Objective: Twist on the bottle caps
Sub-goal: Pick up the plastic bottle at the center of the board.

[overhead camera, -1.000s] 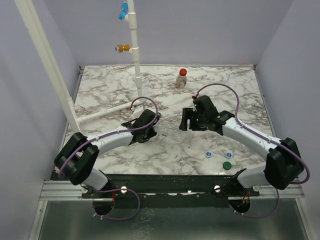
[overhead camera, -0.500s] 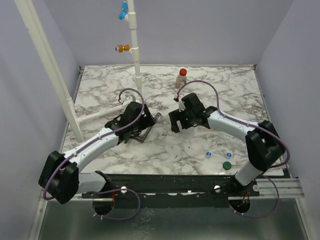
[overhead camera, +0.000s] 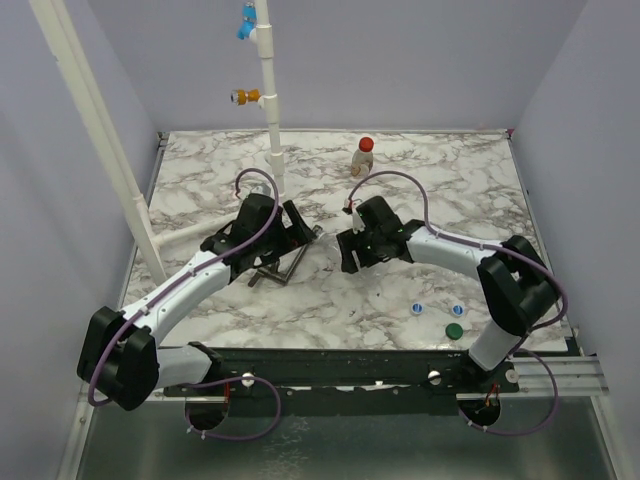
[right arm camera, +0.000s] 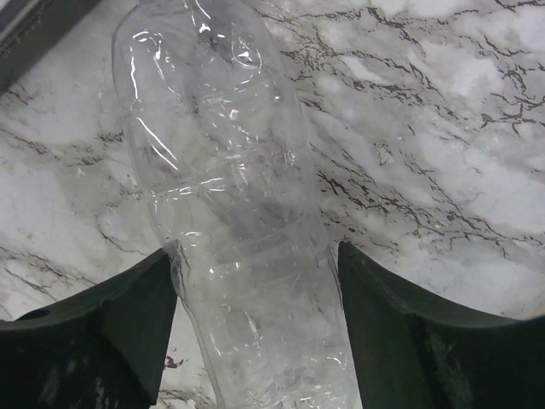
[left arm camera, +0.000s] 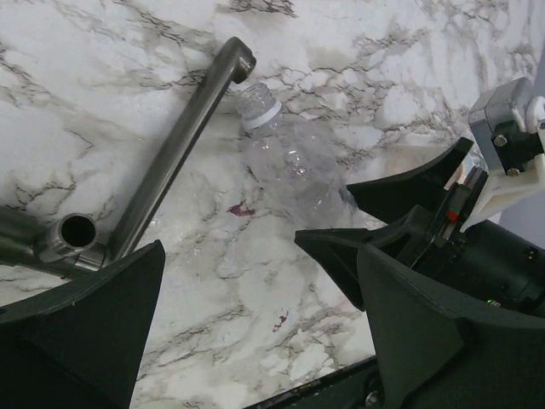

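1. The left hand (left arm camera: 262, 249) hovers over the middle of the worktop (overhead camera: 450, 200) with its fingers spread wide and nothing between them.
2. The right hand (right arm camera: 255, 256) has its two fingers set against opposite sides of a clear bottle (right arm camera: 230, 170), gripping it near the base end.
3. The clear bottle lies on its side on the marble, between the two hands. It has no cap, and a white ring circles its open neck.
4. Its neck points away from the right hand and ends just beside an angled metal bar (left arm camera: 183, 141) that lies flat on the worktop. I cannot tell whether the two touch.
5. A standing bottle (overhead camera: 362, 162) is upright near the far edge, well apart from both hands, with a red cap (overhead camera: 366, 144) on top.
6. Two white-and-blue caps (overhead camera: 417, 309) lie loose near the front right of the worktop, with a green cap (overhead camera: 454, 330) just in front of them.
7. A white pipe (overhead camera: 272, 120) rises from the far left part of the worktop.
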Controlling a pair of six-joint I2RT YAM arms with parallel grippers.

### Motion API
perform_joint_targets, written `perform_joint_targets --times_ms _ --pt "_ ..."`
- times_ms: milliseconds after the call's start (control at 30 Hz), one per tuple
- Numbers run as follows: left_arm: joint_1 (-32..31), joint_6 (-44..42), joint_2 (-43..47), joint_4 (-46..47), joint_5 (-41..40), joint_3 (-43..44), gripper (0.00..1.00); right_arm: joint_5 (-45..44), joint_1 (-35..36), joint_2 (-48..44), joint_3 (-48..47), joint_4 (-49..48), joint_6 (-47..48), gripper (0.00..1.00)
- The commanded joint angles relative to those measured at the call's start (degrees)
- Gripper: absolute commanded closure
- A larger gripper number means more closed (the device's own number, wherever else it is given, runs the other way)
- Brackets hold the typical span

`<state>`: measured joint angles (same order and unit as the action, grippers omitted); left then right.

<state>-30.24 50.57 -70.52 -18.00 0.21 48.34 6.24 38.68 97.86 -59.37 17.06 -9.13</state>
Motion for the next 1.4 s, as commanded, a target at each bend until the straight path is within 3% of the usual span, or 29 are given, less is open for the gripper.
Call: perform_joint_targets --times_ms 0,133,267,467,600,767,967,1100,1233,1367 --pt "0.8 2.2 0.5 5.1 8.6 -0.8 0.05 2.5 0.3 -3.9 3.6 -3.9 -4.5 0.37" --pt "0.9 3.3 1.7 10.5 11.1 -4.3 0.06 6.0 0.2 -6.7 4.2 -7.2 -8.1 0.66" --pt "1.1 3.9 2.2 15.7 13.9 -6.6 0.07 9.7 -0.1 -9.5 3.6 -10.1 -11.9 0.77" --pt "1.1 3.2 3.4 24.3 17.5 -7.9 0.04 15.1 -0.8 -16.0 3.6 -16.4 -19.1 0.78" --pt "0.9 4.6 3.6 33.5 19.9 -8.9 0.03 22.2 -1.0 -18.3 5.3 -26.8 -26.2 0.78" --pt "1.0 6.2 4.3 42.2 19.0 -9.4 0.13 29.0 -1.0 -18.3 6.0 -34.1 -30.9 0.78" --pt "1.0 5.2 3.7 43.3 16.9 -7.9 0.54 30.7 -1.0 -18.7 5.9 -33.7 -30.0 0.65" --pt "1.0 4.4 3.6 43.3 15.7 -7.6 0.79 30.0 -1.0 -19.4 5.1 -30.3 -27.9 0.46" --pt "1.0 2.7 4.4 43.3 14.3 -6.9 0.84 28.5 -1.0 -20.9 6.2 -27.9 -26.9 0.20" --pt "1.0 1.1 5.2 43.2 13.8 -6.0 0.84 28.5 -1.1 -22.7 8.9 -27.8 -26.9 0.16"
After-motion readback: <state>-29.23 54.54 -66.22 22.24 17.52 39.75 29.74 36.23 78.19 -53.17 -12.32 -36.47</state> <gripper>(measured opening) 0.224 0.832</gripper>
